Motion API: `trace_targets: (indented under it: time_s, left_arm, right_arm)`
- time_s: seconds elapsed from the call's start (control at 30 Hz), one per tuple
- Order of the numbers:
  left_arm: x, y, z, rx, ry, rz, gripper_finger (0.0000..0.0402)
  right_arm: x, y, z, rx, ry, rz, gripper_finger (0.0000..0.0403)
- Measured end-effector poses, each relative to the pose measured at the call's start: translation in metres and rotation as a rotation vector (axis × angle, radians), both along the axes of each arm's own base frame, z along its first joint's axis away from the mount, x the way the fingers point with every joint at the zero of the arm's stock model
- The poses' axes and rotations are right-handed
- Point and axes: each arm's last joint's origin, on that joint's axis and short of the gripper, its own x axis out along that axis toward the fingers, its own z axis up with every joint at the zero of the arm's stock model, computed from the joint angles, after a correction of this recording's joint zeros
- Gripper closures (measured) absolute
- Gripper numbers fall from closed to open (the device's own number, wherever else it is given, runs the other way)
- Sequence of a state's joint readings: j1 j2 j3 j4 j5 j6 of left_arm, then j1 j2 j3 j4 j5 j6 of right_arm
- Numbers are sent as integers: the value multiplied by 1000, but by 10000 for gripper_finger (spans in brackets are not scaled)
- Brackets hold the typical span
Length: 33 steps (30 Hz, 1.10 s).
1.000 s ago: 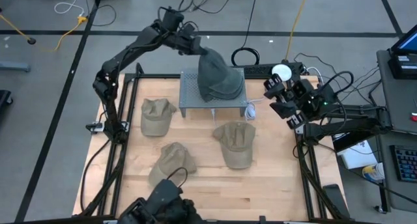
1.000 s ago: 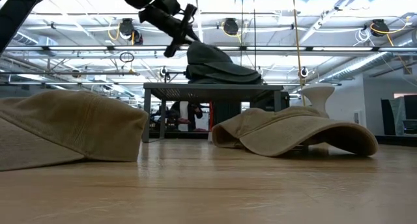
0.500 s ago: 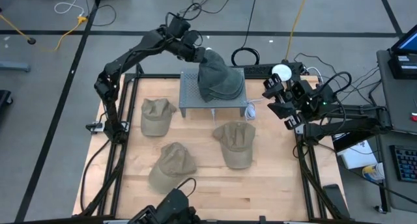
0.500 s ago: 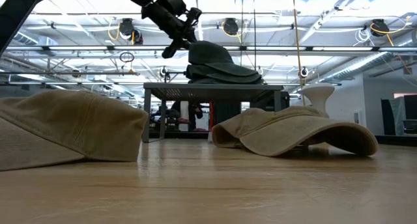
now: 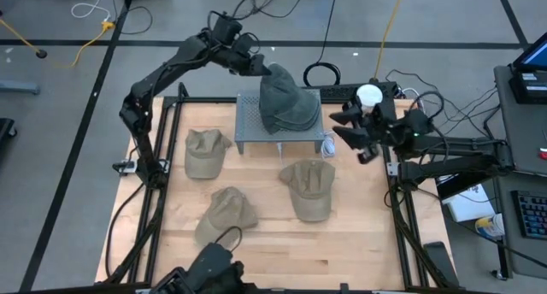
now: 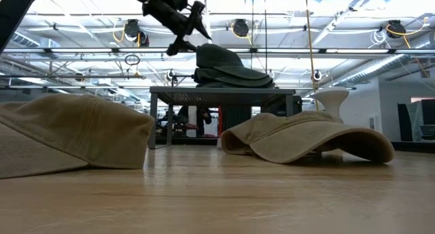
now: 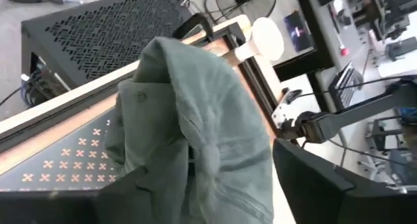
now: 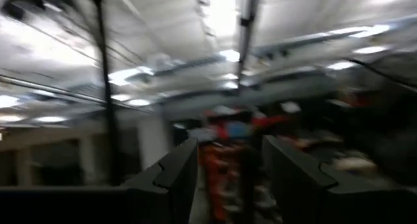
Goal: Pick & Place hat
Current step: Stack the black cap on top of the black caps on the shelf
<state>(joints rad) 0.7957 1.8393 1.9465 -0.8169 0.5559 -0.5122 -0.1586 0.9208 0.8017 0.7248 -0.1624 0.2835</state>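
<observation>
A stack of grey-green hats [image 5: 289,106] lies on a dark perforated stand [image 5: 248,130] at the far middle of the table, its lowest brim resting on the stand's top. My left gripper [image 5: 259,66] is at the top hat's far left side, just above its crown, and is open. In the left wrist view its fingers stand on either side of the crown [image 7: 195,120]; I cannot tell whether they touch it. My right gripper [image 5: 340,127] hovers open to the right of the stand with nothing between its fingers [image 8: 176,172]. Three tan hats [image 5: 205,150] [image 5: 309,185] [image 5: 226,213] lie on the wooden table.
A white rounded object [image 5: 369,95] stands at the far right corner, behind my right gripper. A black frame [image 5: 171,157] runs round the table. Bare wood [image 5: 359,243] shows at the near right. Cables lie on the floor beyond the far edge.
My left gripper has opened and let go of the top green hat's crown. The crown, drawn up to a point before, has sunk back into a rounder shape on the stand. My right gripper has turned at the wrist, and its fingers reach farther toward the stand.
</observation>
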Motion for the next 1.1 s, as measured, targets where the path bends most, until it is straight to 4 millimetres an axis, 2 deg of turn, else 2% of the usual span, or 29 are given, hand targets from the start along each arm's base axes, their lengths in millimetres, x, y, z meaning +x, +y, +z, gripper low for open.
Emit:
trace_targets:
  time_s: [0.23, 0.5, 0.87, 1.1]
  left_arm:
    - [-20, -7, 26, 111, -30, 23, 137]
    - [-28, -26, 46, 194, -65, -20, 135]
    - [-22, -37, 50, 217, -75, -66, 135]
    - [-16, -45, 50, 230, -77, -105, 135]
  right_arm:
    - [18, -27, -22, 27, 164, -293, 236]
    - [45, -66, -53, -10, 317, -440, 236]
    - [84, -103, -62, -241, 533, -523, 236]
    - [97, -138, -59, -226, 697, -577, 236]
